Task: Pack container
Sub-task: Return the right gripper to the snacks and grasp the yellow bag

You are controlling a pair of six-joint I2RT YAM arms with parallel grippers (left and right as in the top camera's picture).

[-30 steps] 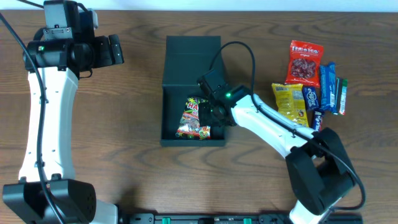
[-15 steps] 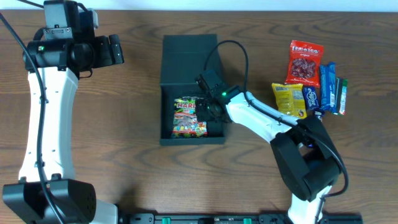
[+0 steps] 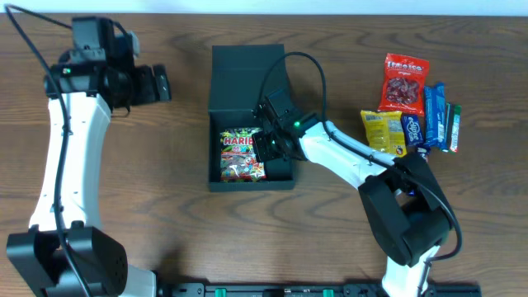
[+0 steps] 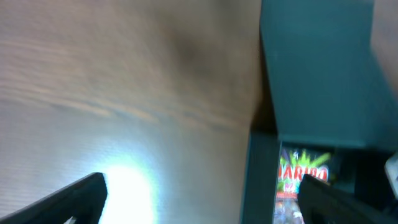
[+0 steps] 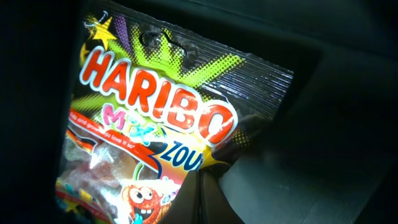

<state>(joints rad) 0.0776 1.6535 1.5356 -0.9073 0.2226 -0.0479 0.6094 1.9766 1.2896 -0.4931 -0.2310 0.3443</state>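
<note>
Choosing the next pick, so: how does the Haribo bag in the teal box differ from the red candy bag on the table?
The Haribo bag lies inside the container; the red bag lies on the table, right of it. The Haribo bag is black with multicolour print; the red bag is mostly red. The right pincer is down at the Haribo bag; no pincer is near the red bag. Both lie flat, print up.
</note>
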